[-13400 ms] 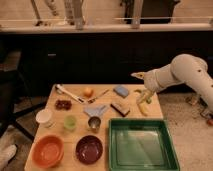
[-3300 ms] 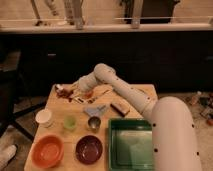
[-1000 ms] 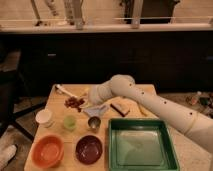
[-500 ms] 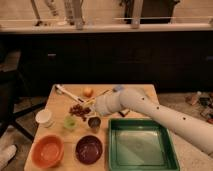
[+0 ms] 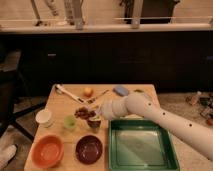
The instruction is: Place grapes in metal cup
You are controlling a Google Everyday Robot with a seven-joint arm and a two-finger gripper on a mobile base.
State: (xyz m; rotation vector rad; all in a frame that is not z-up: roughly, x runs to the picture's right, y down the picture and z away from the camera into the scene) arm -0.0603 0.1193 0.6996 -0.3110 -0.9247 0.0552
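Note:
The grapes (image 5: 82,112), a dark red-purple lumpy bunch, are held at the tip of my gripper (image 5: 89,113), just above and slightly left of the metal cup (image 5: 93,122). The cup is a small steel cylinder on the wooden table (image 5: 60,130), partly covered by my arm. My white arm (image 5: 150,112) reaches in from the lower right across the table. The gripper is shut on the grapes.
A white cup (image 5: 44,117) and a pale green cup (image 5: 70,122) stand left of the metal cup. An orange bowl (image 5: 47,151) and a dark red bowl (image 5: 89,148) are at the front. A green tray (image 5: 141,148) is at right. An orange fruit (image 5: 88,92), utensils (image 5: 67,93) and a blue object (image 5: 121,90) lie at the back.
My gripper has carried the grapes from the back left of the table down toward the metal cup. The arm has swung lower and closer to the front.

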